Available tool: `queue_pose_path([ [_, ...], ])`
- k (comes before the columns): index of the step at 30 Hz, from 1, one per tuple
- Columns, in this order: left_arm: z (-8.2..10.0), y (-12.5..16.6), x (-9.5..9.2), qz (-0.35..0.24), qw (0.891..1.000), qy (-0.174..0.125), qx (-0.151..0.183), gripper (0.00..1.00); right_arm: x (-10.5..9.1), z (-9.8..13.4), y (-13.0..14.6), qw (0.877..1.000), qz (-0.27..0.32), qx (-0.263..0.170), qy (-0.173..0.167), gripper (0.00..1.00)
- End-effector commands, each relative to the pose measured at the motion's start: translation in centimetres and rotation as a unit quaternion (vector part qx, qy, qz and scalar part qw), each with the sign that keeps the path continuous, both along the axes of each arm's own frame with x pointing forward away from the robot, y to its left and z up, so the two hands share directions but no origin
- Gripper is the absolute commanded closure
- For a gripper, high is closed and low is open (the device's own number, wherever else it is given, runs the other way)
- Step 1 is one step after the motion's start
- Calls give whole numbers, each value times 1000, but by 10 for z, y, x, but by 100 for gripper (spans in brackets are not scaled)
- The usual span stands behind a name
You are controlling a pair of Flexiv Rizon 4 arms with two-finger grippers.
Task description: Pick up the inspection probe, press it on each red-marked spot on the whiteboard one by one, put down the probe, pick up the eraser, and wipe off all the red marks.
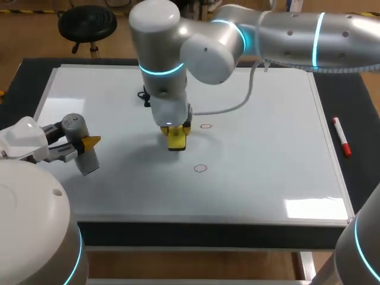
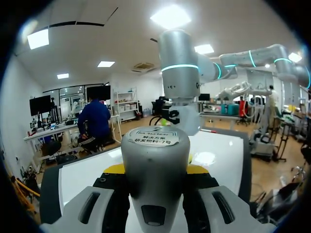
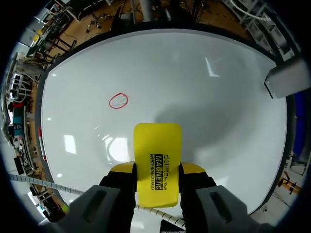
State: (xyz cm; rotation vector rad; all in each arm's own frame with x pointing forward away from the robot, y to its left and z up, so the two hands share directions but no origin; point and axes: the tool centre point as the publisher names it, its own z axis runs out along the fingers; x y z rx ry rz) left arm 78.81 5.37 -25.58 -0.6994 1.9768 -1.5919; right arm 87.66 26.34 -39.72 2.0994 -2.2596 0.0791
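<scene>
Eraser: the yellow eraser (image 1: 176, 139) is held over the middle of the whiteboard (image 1: 267, 154). I cannot tell whether it touches the surface.
Right fingers: the right fingers (image 3: 193, 169) are clamped on the eraser (image 3: 157, 160) from two sides, and most of it sticks out ahead of their yellow tips.
Red marks: there are two small red circles on the whiteboard. One circle (image 1: 205, 126) is just beside the eraser, toward the right side. The other circle (image 1: 200, 168) is nearer to the front edge. The eraser covers neither. In the right wrist view one circle (image 3: 118, 101) lies ahead of the eraser.
Probe: the grey probe (image 1: 84, 149) is over the left part of the whiteboard, tilted and well apart from the eraser.
Left fingers: the left fingers (image 2: 114, 169) grip the probe (image 2: 154, 160), one on each side of it.
Right arm: the right arm (image 1: 285, 35) comes in from the right and reaches past the middle.
Marker pen: a red and white marker pen (image 1: 341, 136) lies on the dark counter (image 1: 363, 113), just beside the right edge of the whiteboard.
</scene>
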Motion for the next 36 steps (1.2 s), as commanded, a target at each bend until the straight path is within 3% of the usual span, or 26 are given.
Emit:
queue_pose_path([
  [1,1,0,0,0,1000,0,0,100,3,-6,12,1000,5,7,4,100],
  [16,1,0,0,0,1000,0,0,100,0,-17,24,999,12,36,8,100],
  [36,1,0,0,0,1000,0,0,100,-3,-37,-2,999,1,14,31,100],
])
